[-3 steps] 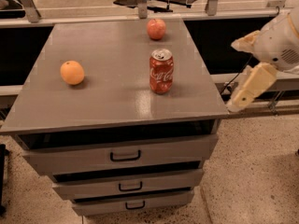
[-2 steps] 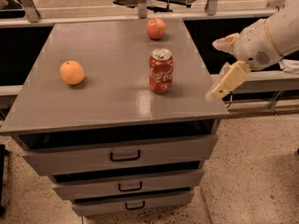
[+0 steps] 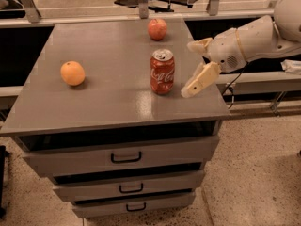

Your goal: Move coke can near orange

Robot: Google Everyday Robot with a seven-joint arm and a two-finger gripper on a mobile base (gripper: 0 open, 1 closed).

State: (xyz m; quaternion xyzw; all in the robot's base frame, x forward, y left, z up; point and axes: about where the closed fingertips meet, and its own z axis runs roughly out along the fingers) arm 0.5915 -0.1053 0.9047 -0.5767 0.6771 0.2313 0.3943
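The red coke can [image 3: 162, 72] stands upright on the grey cabinet top [image 3: 113, 93], right of centre. The orange [image 3: 73, 73] lies on the left side of the top, well apart from the can. My gripper [image 3: 188, 69] reaches in from the right on a cream arm. It is open and empty, just right of the can and not touching it. One finger [image 3: 200, 78] points down-left over the top's right edge and the other [image 3: 199, 45] sits higher.
A reddish apple [image 3: 157, 28] lies at the back of the top, behind the can. The cabinet has three drawers [image 3: 126, 157] below. A rail and chair legs stand behind it; speckled floor is to the right.
My gripper has moved left from beyond the cabinet's right edge to close beside the can. The can, the orange and the apple have not moved.
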